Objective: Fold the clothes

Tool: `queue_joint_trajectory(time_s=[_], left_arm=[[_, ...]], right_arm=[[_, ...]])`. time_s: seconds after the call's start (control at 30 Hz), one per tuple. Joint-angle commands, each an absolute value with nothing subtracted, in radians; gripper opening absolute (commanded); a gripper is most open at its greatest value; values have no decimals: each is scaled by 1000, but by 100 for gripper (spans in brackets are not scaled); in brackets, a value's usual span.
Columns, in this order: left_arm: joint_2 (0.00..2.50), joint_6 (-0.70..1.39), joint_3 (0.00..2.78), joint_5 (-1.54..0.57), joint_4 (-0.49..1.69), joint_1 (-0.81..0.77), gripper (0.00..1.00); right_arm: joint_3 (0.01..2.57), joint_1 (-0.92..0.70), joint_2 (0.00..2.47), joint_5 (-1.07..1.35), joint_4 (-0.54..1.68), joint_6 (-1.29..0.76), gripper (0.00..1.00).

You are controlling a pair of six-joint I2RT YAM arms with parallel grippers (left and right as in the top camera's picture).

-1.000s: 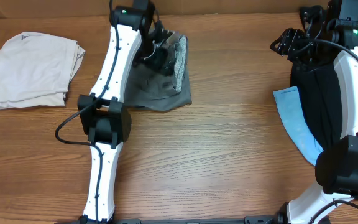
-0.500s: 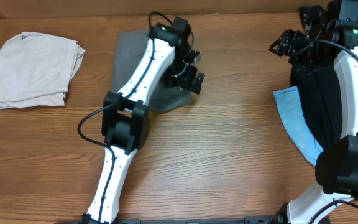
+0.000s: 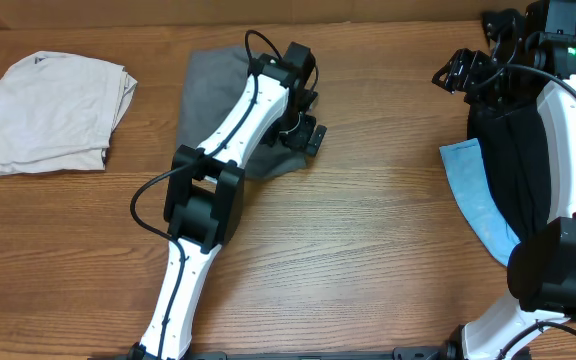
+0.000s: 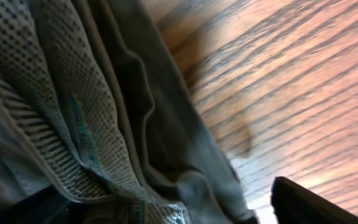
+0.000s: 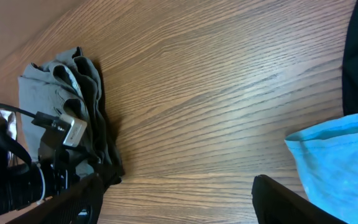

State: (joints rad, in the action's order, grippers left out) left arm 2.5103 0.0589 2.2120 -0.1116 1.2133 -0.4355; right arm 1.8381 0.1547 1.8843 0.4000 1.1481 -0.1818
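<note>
Moved: since a second ago our left arm (image 3: 236, 118) has swung to the right across the shorts (image 3: 206, 90), and the mesh lining that showed then now lies under it.
Overhead, shorts: grey and bunched at the far middle of the table (image 3: 368, 250), partly hidden by the arm.
Overhead, left gripper (image 3: 306, 132): at the right edge of the shorts, jaws spread.
Overhead, right gripper (image 3: 460, 70): in the far right corner, by the black garment (image 3: 513, 150). A blue garment (image 3: 473, 200) lies against the black one.
Overhead, other cloth: a cream garment (image 3: 56, 110) sits folded at the far left, well apart from the shorts.
Left wrist: folds of the shorts and their mesh lining (image 4: 55, 106) fill the left, with bare wood on the right. The dark fingers (image 4: 316, 202) stand wide apart at the lower corners, and we see no cloth pinched.
Right wrist: this gripper's fingers (image 5: 291, 199) are far apart over bare wood, with nothing between them. The shorts lie at the left under our left arm, and the blue garment is at the right edge with the black one above it.
</note>
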Motion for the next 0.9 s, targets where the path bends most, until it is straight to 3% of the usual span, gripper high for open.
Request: queue_joint_trajectory(time_s=[0.0, 0.1, 0.27, 0.37, 0.43, 0.57, 0.6, 0.73, 0.87], left_arm=[[2565, 76, 2127, 7, 1203, -421, 87], [2565, 101, 2097, 82, 1177, -421, 73], [2565, 117, 2041, 132, 1093, -421, 70], [2565, 117, 1998, 134, 1035, -421, 56], [2565, 107, 1978, 133, 1008, -421, 53], [2565, 65, 1952, 133, 955, -419, 13], [2565, 62, 1951, 133, 947, -418, 8], [2564, 49, 1975, 155, 956, -406, 4], [2549, 48, 2121, 219, 1135, -370, 4]], right_arm=[[1832, 150, 1882, 393, 1145, -174, 80], [1832, 150, 1882, 393, 1146, -174, 80], [1832, 151, 1882, 392, 1146, -174, 80], [1832, 151, 1882, 392, 1146, -174, 80], [1832, 151, 1882, 392, 1147, -174, 80], [1832, 150, 1882, 392, 1156, -173, 80], [1832, 150, 1882, 393, 1158, -170, 80], [1832, 151, 1882, 392, 1167, -151, 80], [1832, 151, 1882, 392, 1169, -148, 80]])
